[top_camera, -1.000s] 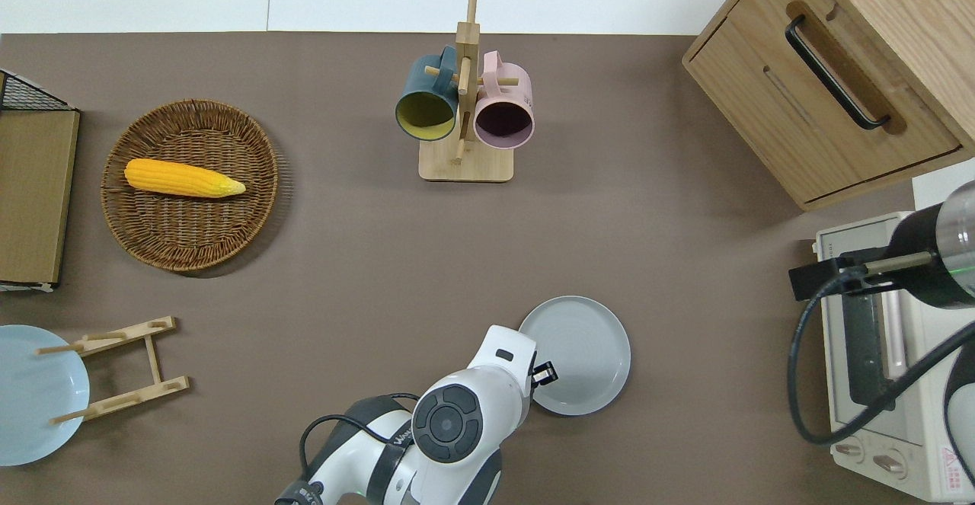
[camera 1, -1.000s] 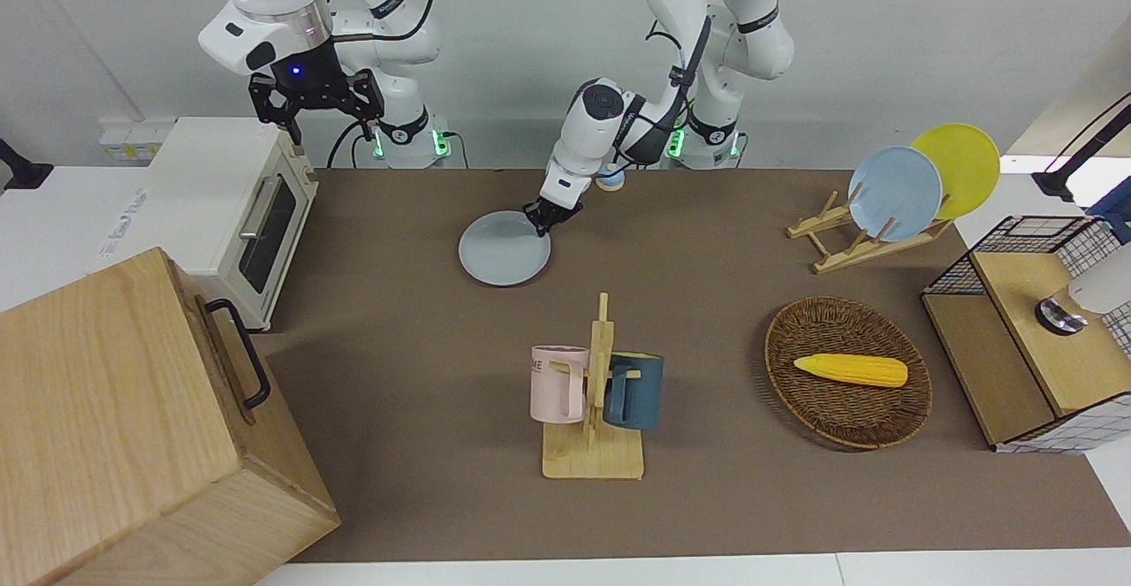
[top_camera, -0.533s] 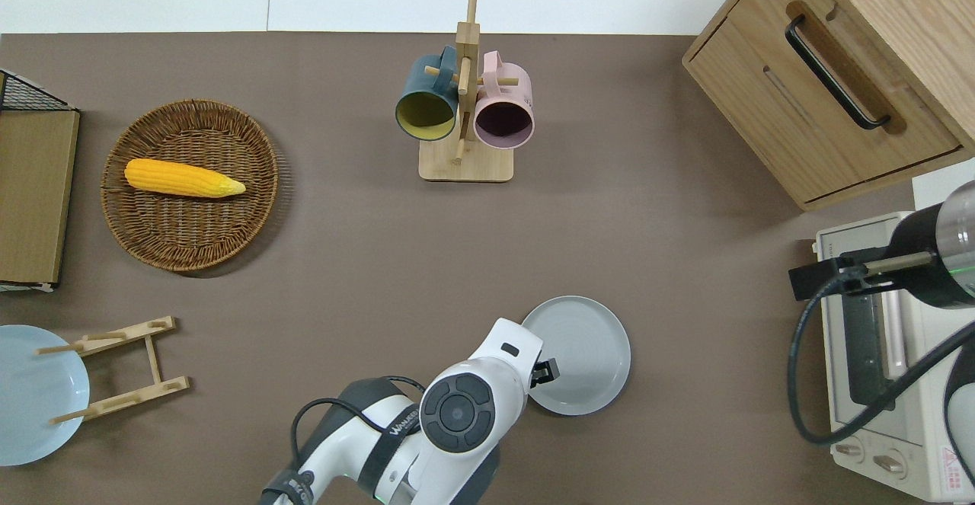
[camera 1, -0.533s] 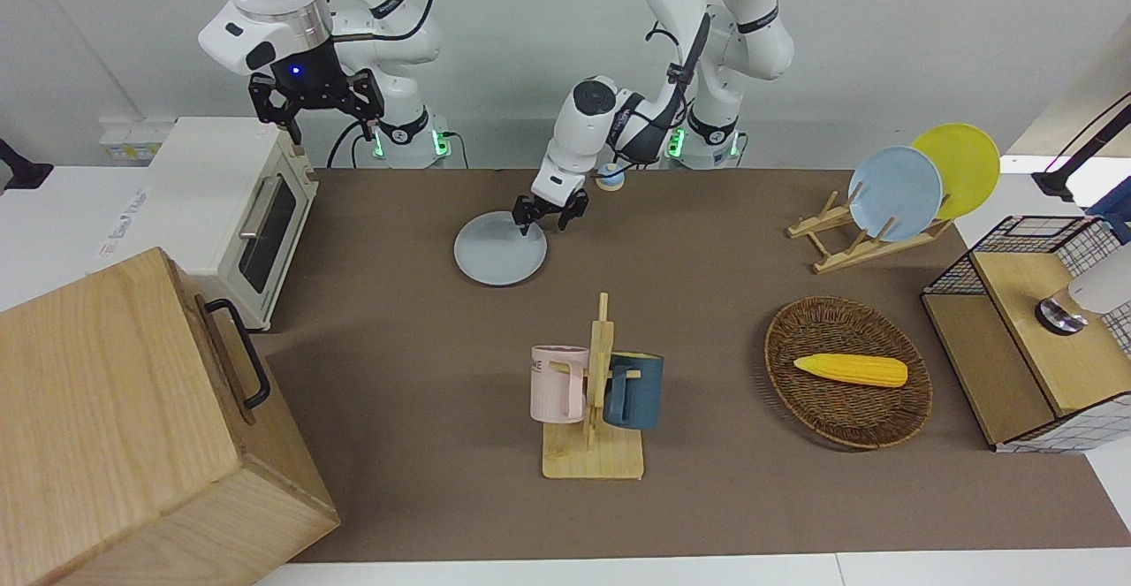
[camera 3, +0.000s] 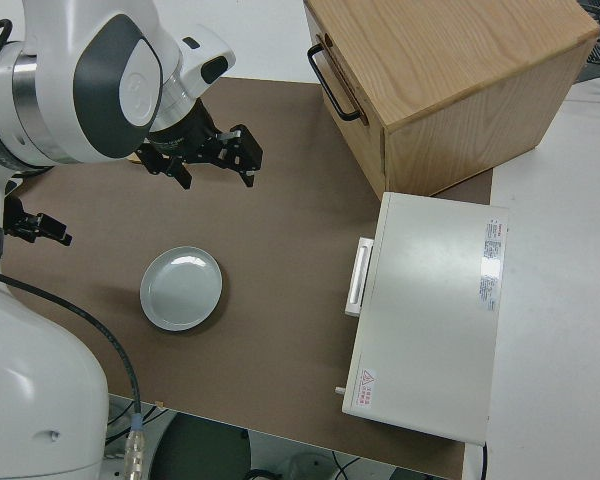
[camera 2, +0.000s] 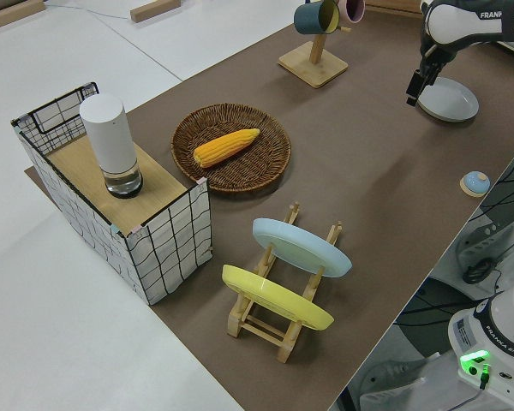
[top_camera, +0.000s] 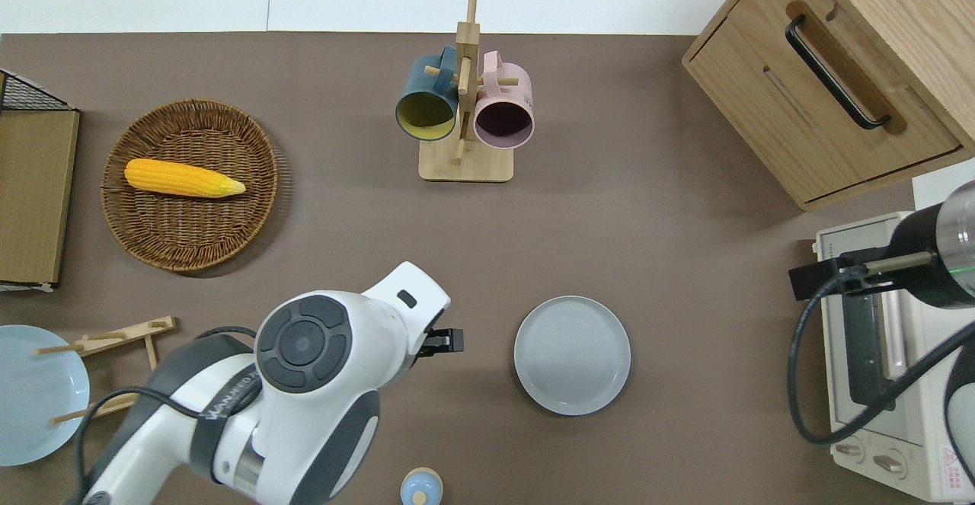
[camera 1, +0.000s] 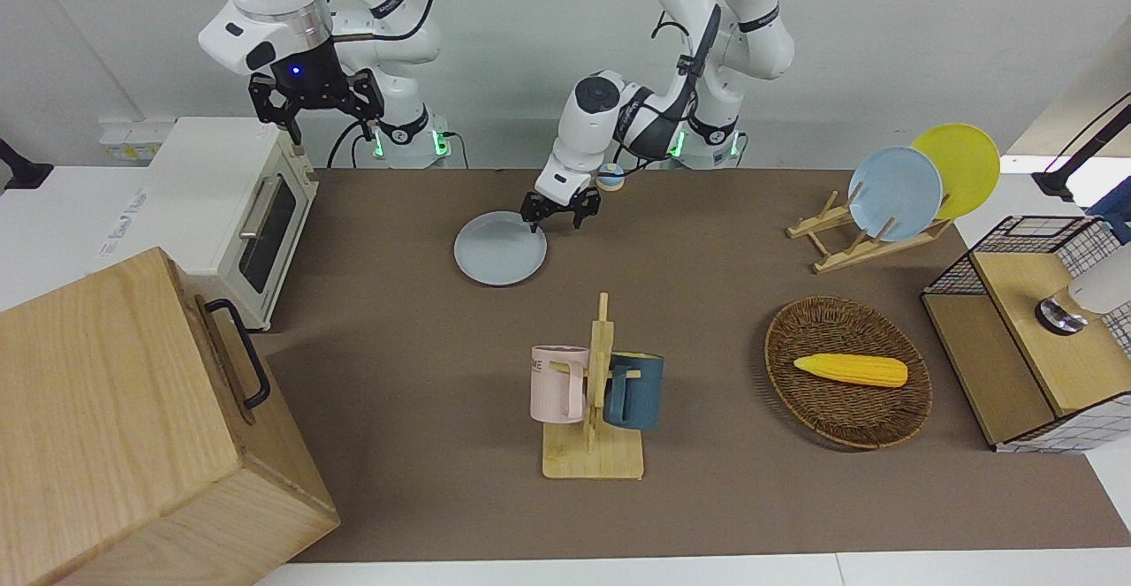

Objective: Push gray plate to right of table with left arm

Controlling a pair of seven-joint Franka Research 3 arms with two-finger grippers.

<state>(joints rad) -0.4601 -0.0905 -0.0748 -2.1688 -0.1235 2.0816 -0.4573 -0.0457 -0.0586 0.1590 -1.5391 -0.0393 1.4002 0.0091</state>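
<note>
The gray plate point(camera 1: 500, 248) lies flat on the brown table point(camera 1: 398, 347), nearer the robots than the mug rack. It also shows in the overhead view point(top_camera: 572, 355) and the right side view point(camera 3: 182, 288). My left gripper point(camera 1: 556, 217) is open and empty, raised off the table. In the overhead view the left gripper point(top_camera: 452, 340) is over bare table beside the plate, toward the left arm's end, with a gap between them. The left side view shows this gripper point(camera 2: 412, 88) just off the plate's rim point(camera 2: 450, 99). My right gripper point(camera 1: 315, 110) is open and parked.
A mug rack point(top_camera: 465, 109) with a pink and a blue mug stands mid-table. A wicker basket point(camera 1: 846, 372) holds corn. A plate rack point(camera 1: 892, 193) holds sky-blue and yellow plates. A toaster oven point(camera 1: 230, 215) and wooden cabinet point(camera 1: 132, 427) stand at the right arm's end. A small blue knob point(top_camera: 419, 487) lies near the robots.
My left gripper has lifted off the plate's rim, opened, and drawn back toward the left arm's end. The plate slid only slightly toward the right arm's end. The right arm has not moved.
</note>
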